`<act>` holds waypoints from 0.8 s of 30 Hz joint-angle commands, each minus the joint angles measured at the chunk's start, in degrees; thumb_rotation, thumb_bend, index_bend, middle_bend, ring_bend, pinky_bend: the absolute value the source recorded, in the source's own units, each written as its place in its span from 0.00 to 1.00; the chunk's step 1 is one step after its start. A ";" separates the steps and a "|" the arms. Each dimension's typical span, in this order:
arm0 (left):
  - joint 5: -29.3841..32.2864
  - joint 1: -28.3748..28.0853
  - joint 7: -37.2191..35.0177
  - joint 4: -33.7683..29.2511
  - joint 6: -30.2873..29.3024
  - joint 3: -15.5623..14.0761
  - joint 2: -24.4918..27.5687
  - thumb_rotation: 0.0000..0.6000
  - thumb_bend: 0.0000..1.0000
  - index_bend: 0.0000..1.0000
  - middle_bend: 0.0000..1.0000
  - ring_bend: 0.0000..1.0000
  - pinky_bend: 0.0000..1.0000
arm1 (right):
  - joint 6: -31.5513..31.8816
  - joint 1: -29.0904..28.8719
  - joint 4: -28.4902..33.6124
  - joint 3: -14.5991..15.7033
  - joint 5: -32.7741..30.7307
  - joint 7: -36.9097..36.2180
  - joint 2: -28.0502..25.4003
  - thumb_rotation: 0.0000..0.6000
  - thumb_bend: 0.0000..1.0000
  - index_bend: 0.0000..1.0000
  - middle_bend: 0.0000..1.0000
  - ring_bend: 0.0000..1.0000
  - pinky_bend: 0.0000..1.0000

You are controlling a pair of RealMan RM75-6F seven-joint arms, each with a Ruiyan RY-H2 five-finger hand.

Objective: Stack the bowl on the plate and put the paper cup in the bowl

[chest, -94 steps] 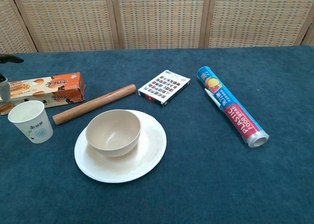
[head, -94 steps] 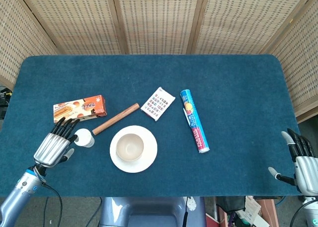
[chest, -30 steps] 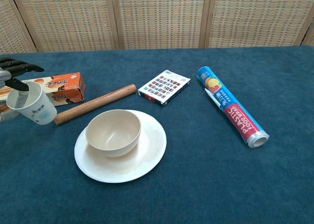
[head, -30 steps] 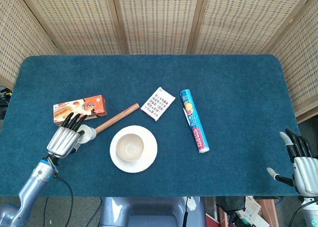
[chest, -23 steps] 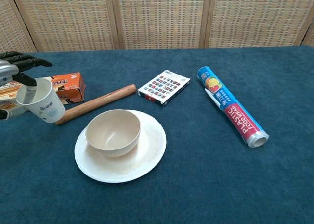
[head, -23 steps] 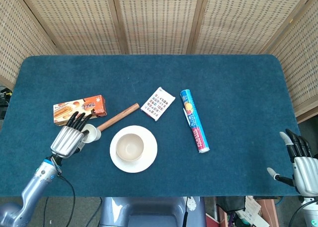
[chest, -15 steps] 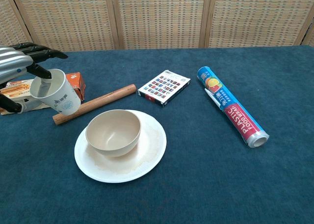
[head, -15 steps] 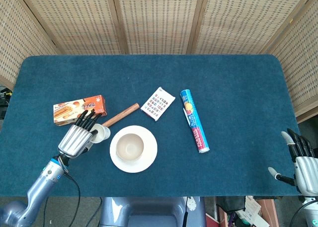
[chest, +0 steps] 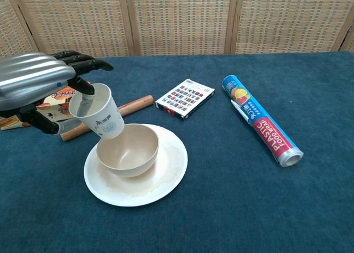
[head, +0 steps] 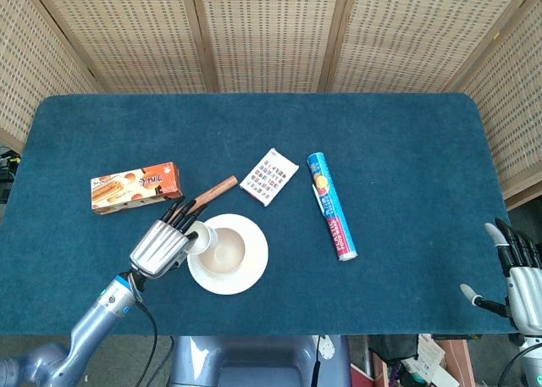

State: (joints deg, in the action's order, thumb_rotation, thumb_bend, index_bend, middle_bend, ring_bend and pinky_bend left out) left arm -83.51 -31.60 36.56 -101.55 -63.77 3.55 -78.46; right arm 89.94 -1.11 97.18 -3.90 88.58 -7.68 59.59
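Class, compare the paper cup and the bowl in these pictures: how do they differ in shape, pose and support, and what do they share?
The paper cup is tall, narrow and printed; the bowl is wide, low and plain beige. The paper cup is tilted, the bowl sits level. The left hand holds the paper cup in the air at the bowl's left edge, while the bowl rests on the white plate. Both are open-topped and look empty.

On my worktop [head: 406,150] I count one plate [head: 251,273], one bowl [head: 224,253], one paper cup [chest: 102,118], one rolling pin [head: 216,189], one biscuit box [head: 135,186], one card pack [head: 268,176], one wrap roll [head: 331,206].
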 commanded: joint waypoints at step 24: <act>13.96 -6.33 12.28 -1.28 6.43 1.64 -6.77 1.00 0.39 0.59 0.06 0.00 0.02 | 0.02 0.09 -0.33 -0.23 -0.31 -1.53 -0.31 1.00 0.15 0.00 0.00 0.00 0.00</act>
State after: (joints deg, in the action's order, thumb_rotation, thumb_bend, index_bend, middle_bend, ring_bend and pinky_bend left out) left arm -70.66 -37.37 47.69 -102.40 -57.66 5.33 -85.07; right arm 89.91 -1.04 96.86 -4.10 88.29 -9.13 59.30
